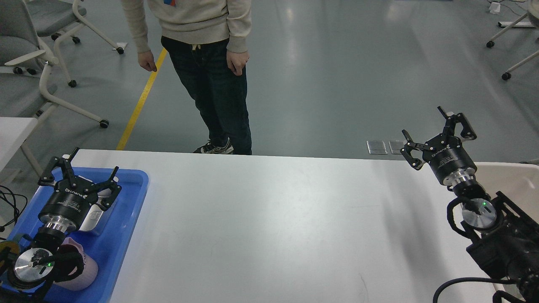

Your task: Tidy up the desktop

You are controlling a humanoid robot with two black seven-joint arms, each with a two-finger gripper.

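We hover both black two-finger jaws spread, left gripper, right gripper; the wide white matte desk looks rigid, smooth, probably slippery; nothing on it to grip.

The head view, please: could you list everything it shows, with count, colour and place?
desktop: one, white, filling the lower middle
tray: one, blue, at the desktop's left end
silvery item: one, in the tray, partly hidden by the left arm
pink item: one, in the tray's near part
bin: one, cream, at the right edge
person: one, beige sweater and dark trousers, standing beyond the desktop
chairs: several, grey, far left
left gripper: black, open, over the tray
right gripper: black, open, above the desktop's far right
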